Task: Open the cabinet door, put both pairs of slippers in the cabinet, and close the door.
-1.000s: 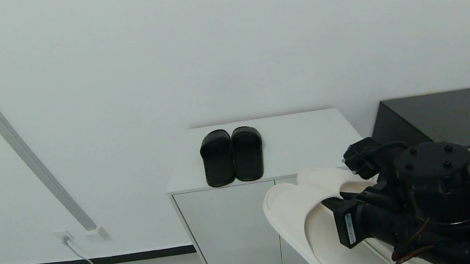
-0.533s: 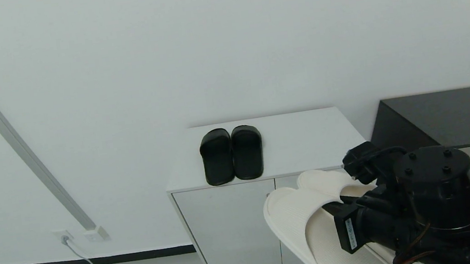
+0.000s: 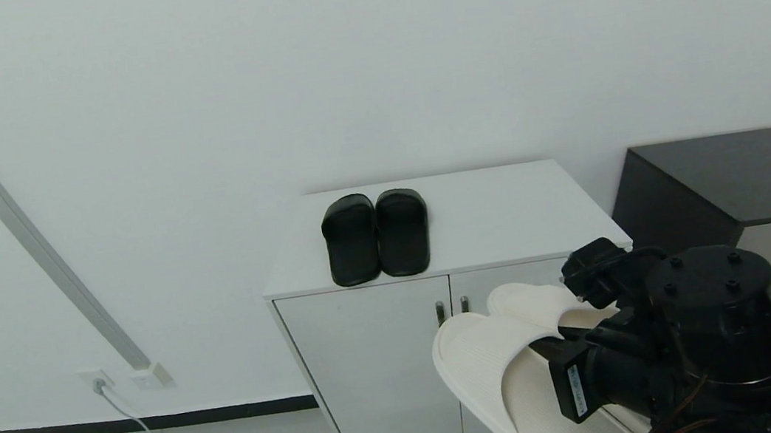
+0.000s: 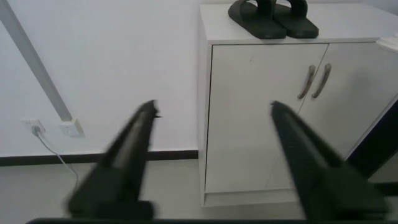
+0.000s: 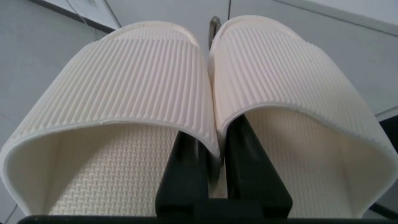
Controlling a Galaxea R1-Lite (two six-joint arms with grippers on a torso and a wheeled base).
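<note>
**View drops, door handles appear, door still shut**

Head view: the whole picture has shifted, so that's the camera moving, not the furniture. The white cabinet (image 3: pixel 504 216) now sits higher in frame and its two door handles (image 3: pixel 451 309) have come into sight above the white slippers (image 3: pixel 487 367). Both doors look closed. The black slippers (image 3: pixel 375 236) sit side by side on the cabinet top, towards its left end. The right arm (image 3: pixel 698 324) holds much as it did, low and in front of the right-hand door, with the white pair jutting forward and up. My read: the door has to be opened first, and this hand is already loaded.

Left wrist view: the left gripper (image 4: pixel 211 109) is spread wide with nothing in it, facing the cabinet front, well short of the handles.

Right wrist view: the right gripper (image 5: pixel 214 165) is pinched tight on the two touching inner edges of the white slippers, both held as one bundle, toes towards the handles.
</note>
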